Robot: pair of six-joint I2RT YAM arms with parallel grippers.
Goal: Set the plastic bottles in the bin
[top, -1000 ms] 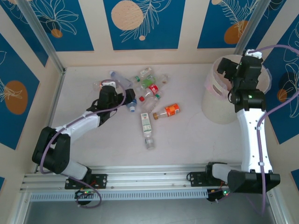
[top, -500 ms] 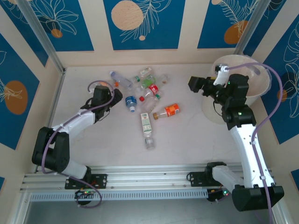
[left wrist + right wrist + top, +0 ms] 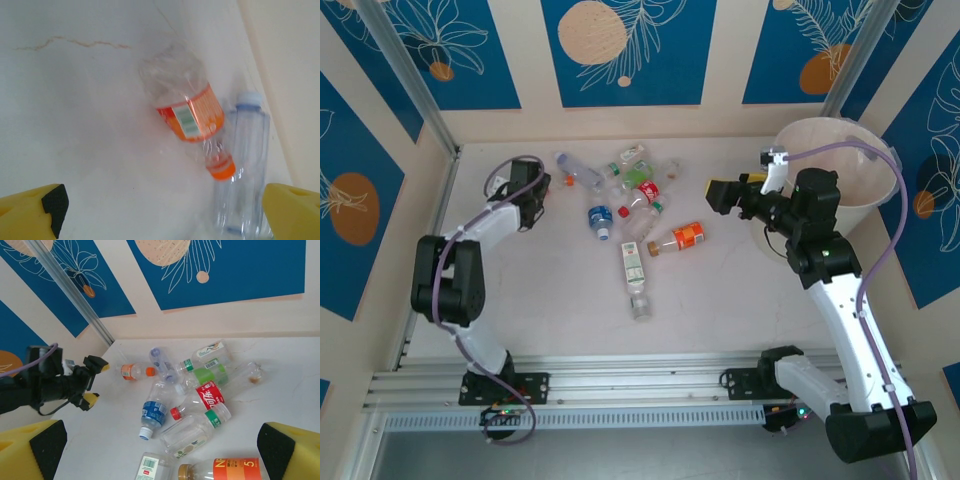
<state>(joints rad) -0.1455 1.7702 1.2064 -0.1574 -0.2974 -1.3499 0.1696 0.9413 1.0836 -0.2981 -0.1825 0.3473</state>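
**Both grippers wide open and empty; bottles lie loose on the table**

Read the table (image 3: 520, 290) as a clock from the arm bases, with the far wall at twelve. The bin (image 3: 872, 200) stands upright at about two o'clock, close to the right-hand wall. The plastic bottles (image 3: 632, 190) lie in a loose heap on the tabletop around twelve o'clock, well apart from the bin. A few strays trail toward six. An orange-labelled bottle (image 3: 686, 236) lies on its side at the heap's four o'clock edge, with a white-labelled bottle (image 3: 633, 262) at its seven o'clock. A small clear bottle (image 3: 640, 305) lies nearest the bases.

The left gripper (image 3: 532, 186) sits low at ten o'clock, its jaws spread as wide as they go with nothing between them. In its wrist view, an orange-capped bottle (image 3: 187, 112) lies just ahead on the table. At its four o'clock side is a clear bottle with a pale blue cap (image 3: 247, 160), touching or overlapping it. Neither bottle is between the yellow fingertips (image 3: 30, 212).

The right gripper (image 3: 725, 192) hangs above the table between heap and bin, at the bin's nine o'clock. Its jaws are also fully apart and empty. Its camera looks toward the heap, where a red-labelled bottle (image 3: 207, 395), a blue-labelled bottle (image 3: 152, 412) and a green-labelled bottle (image 3: 205, 375) lie on their sides close together.
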